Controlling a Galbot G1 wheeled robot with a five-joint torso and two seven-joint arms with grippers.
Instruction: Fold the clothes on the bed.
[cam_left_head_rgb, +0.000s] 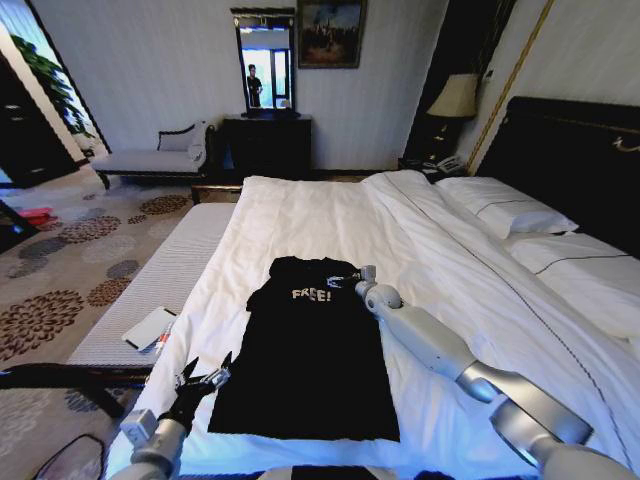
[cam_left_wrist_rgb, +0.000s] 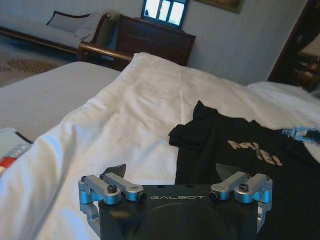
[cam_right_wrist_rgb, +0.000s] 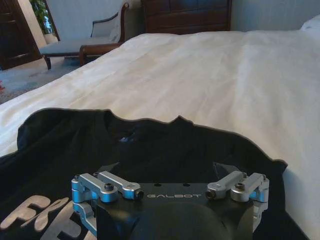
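T-shirt (cam_left_head_rgb: 305, 355) lies flat mid-frame on the bed (cam_left_head_rgb: 320, 215); right gripper (cam_left_head_rgb: 352, 281) at its shoulder, fingers unclear; left gripper (cam_left_head_rgb: 203, 375) spread lower left.

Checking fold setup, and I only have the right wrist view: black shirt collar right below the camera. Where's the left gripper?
Observer: The left gripper is open, above the duvet just off the shirt, at its left edge near the hem.
Operator: Is the hem flat?
Observer: In the head view, yes. The hem runs straight and the shirt lies print up.
Operator: Where is the right gripper on the shirt?
Observer: The right gripper is at the shoulder on the robot's right, next to the collar.
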